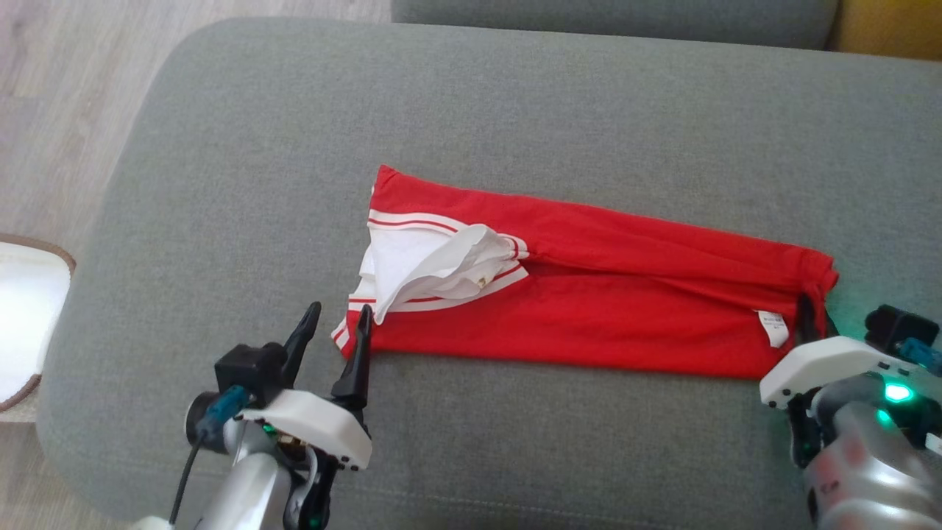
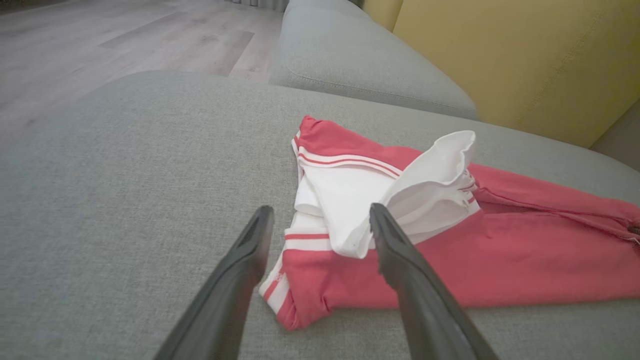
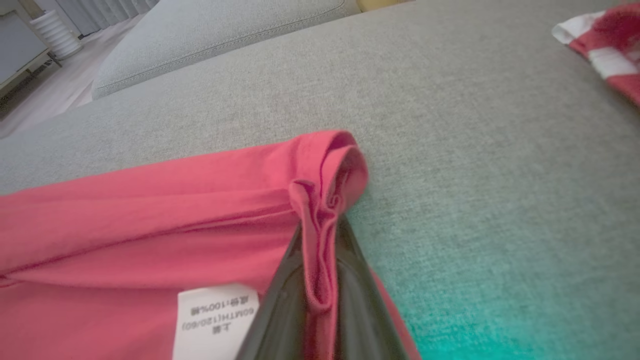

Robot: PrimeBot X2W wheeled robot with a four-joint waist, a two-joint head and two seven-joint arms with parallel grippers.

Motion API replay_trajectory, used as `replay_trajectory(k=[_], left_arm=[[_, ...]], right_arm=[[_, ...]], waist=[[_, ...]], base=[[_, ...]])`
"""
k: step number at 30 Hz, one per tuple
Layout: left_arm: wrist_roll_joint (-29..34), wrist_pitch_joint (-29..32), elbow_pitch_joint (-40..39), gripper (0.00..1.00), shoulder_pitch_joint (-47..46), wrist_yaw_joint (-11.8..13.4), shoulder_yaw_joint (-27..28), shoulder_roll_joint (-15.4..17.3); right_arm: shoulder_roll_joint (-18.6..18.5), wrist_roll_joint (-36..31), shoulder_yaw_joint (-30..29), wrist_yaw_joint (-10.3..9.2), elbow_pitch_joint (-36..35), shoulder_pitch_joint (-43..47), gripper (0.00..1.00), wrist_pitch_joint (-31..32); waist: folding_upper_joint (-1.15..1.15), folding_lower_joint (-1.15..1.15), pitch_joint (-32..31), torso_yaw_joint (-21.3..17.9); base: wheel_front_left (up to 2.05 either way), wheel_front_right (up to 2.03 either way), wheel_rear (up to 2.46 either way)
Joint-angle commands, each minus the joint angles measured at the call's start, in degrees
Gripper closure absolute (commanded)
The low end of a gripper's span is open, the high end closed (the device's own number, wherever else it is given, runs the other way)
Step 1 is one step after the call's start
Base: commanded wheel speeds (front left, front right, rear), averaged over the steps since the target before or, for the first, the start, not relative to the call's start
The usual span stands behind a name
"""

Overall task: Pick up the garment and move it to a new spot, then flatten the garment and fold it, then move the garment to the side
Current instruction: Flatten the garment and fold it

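A red garment (image 1: 589, 294) with white striped trim lies folded into a long band across the grey sofa seat (image 1: 515, 110). Its white part (image 1: 427, 269) bunches up at the left end. My left gripper (image 1: 340, 324) stands open just off that end's near corner, neither finger touching the edge; in the left wrist view the garment (image 2: 450, 260) lies between and beyond the fingers (image 2: 400, 260). At the garment's right end my right gripper (image 1: 806, 313) is shut on a pinched fold of red hem (image 3: 320, 240) beside the white care label (image 3: 215, 320).
Wooden floor (image 1: 59, 110) lies to the left of the seat, with a pale basket (image 1: 22, 324) at the left edge. A second grey cushion (image 1: 611, 18) and yellow upholstery (image 2: 500, 60) stand behind. Bare seat surrounds the garment.
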Motion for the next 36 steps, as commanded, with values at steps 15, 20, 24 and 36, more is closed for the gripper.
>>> replay_trajectory(k=[15, 20, 24, 36], left_arm=[[-1.1, -0.7, -1.54, 0.0, 0.9, 0.92, 0.78, -0.01], [-1.4, -0.7, -0.88, 0.0, 1.31, 0.99, -1.3, -0.01], [-1.49, -0.7, -0.61, 0.0, 1.37, 1.08, -2.36, -0.01], [-2.88, -0.7, 1.22, 0.0, 0.97, 1.61, -6.74, -0.01]], right_arm=[[2.12, 13.08, 24.08, 0.36, -19.61, -0.91, 1.0, 3.32], [2.24, 25.54, 38.7, 0.36, -28.0, 1.95, 1.0, 7.83], [2.25, 28.65, 43.97, 0.36, -30.21, 2.03, 1.0, 9.15], [2.26, 32.04, 53.19, 0.36, -22.92, -4.35, 0.91, 4.08]], waist=[[0.0, 0.01, -3.04, 1.67], [0.0, 0.01, -3.59, 5.49], [0.0, 0.01, -3.8, 8.09], [0.0, 0.01, -4.16, 16.25]], base=[[0.0, 0.0, 0.0], [0.0, 0.0, 0.0], [0.0, 0.0, 0.0], [0.0, 0.0, 0.0]])
